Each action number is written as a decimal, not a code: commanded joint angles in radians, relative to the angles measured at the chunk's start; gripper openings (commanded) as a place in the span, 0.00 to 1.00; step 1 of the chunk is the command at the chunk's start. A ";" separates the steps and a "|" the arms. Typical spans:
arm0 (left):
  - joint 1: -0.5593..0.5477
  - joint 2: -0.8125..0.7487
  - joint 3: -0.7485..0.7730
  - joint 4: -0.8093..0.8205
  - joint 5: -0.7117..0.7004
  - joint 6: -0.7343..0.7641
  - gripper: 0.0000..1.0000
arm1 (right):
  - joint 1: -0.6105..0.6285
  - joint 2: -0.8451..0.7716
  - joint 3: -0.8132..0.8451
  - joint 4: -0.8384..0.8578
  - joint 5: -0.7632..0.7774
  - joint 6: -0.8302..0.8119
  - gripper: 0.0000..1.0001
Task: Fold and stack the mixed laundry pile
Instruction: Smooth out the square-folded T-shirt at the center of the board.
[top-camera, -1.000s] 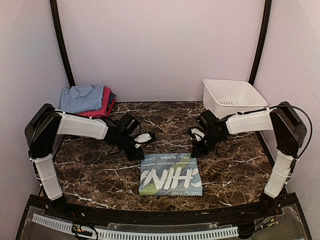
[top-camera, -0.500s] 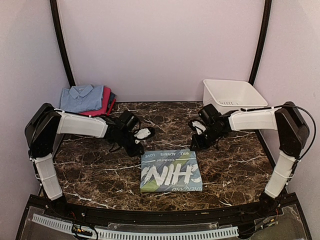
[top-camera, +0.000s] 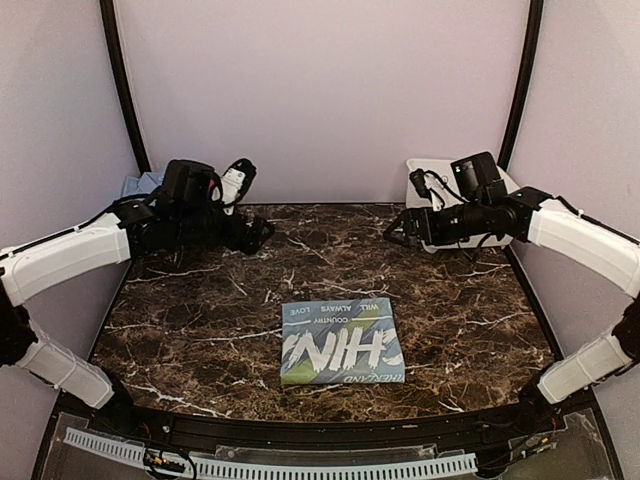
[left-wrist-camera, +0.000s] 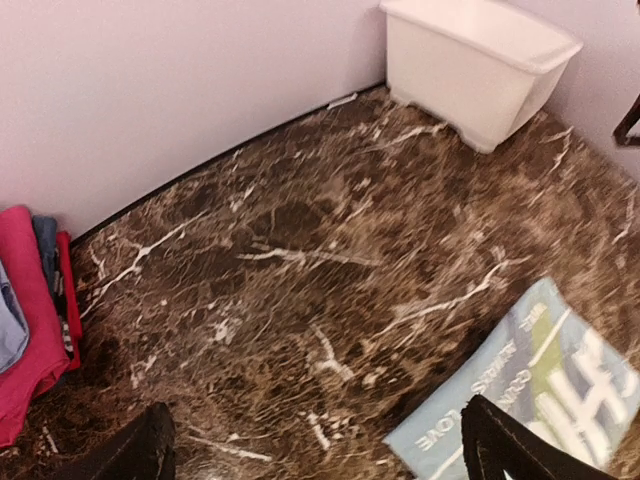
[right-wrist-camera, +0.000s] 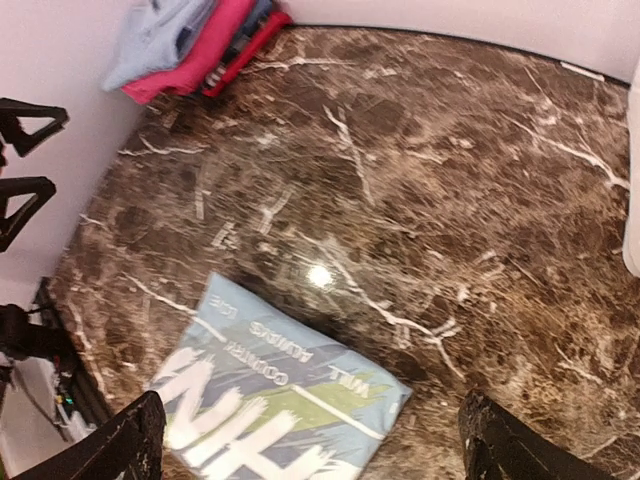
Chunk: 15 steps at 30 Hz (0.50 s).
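1. Plainly, both arms hang raised over the worktop (top-camera: 200, 330), with the left end effector (left-wrist-camera: 318, 455) and the right end effector (right-wrist-camera: 315, 440) each spread wide and holding nothing.
2. The tee (top-camera: 342, 343) lies folded flat, print up, near the front centre, apart from both arms.
3. The stack (right-wrist-camera: 190, 45) sits in the far-left corner, a pale blue shirt atop pink and dark pieces. The tub (left-wrist-camera: 470, 60) stands far right.
4. Folding of the tee looks done, so stacking it seems the step in hand.
5. The next move likely calls for coming down on the tee's edges, pinching all layers together, and carrying it onto the stack without letting the fold open.
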 joint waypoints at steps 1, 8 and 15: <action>-0.007 -0.084 -0.023 -0.108 0.371 -0.240 0.99 | 0.004 -0.120 -0.075 0.033 -0.297 0.082 0.99; -0.296 -0.165 -0.247 0.102 0.559 -0.577 0.99 | 0.189 -0.253 -0.318 0.160 -0.409 0.306 0.99; -0.467 0.010 -0.360 0.424 0.683 -0.792 0.99 | 0.330 -0.246 -0.516 0.448 -0.428 0.544 0.99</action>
